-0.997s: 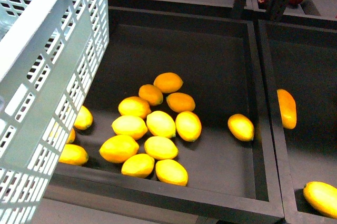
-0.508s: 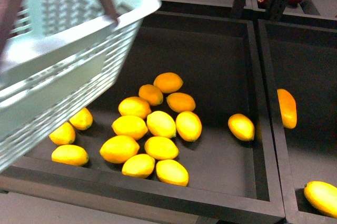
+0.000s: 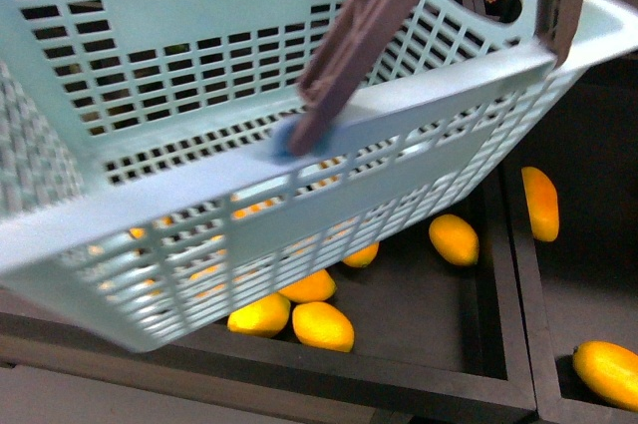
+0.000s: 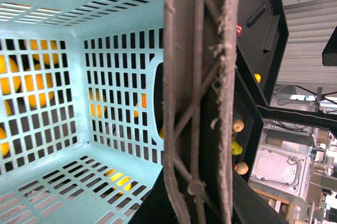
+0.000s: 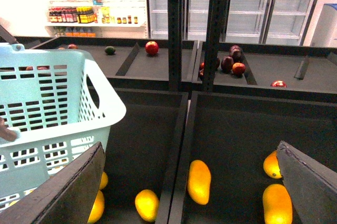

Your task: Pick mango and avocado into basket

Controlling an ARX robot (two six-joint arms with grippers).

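Teal plastic basket (image 3: 179,5), hung tilted by its handle (image 4: 197,76) over the left bin (image 3: 399,384) (the left gripper's jaws cannot be told), is best levelled before the mango (image 5: 199,181), against the left wall of the right bin (image 5: 247,129), is approached by the right gripper (image 5: 189,153), jaws wide.

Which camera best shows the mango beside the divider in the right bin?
Right wrist view: the mango lies whole and unobstructed. Front view shows it too, but off to the side past the basket. Left wrist view looks into the basket; that mango isn't visible.
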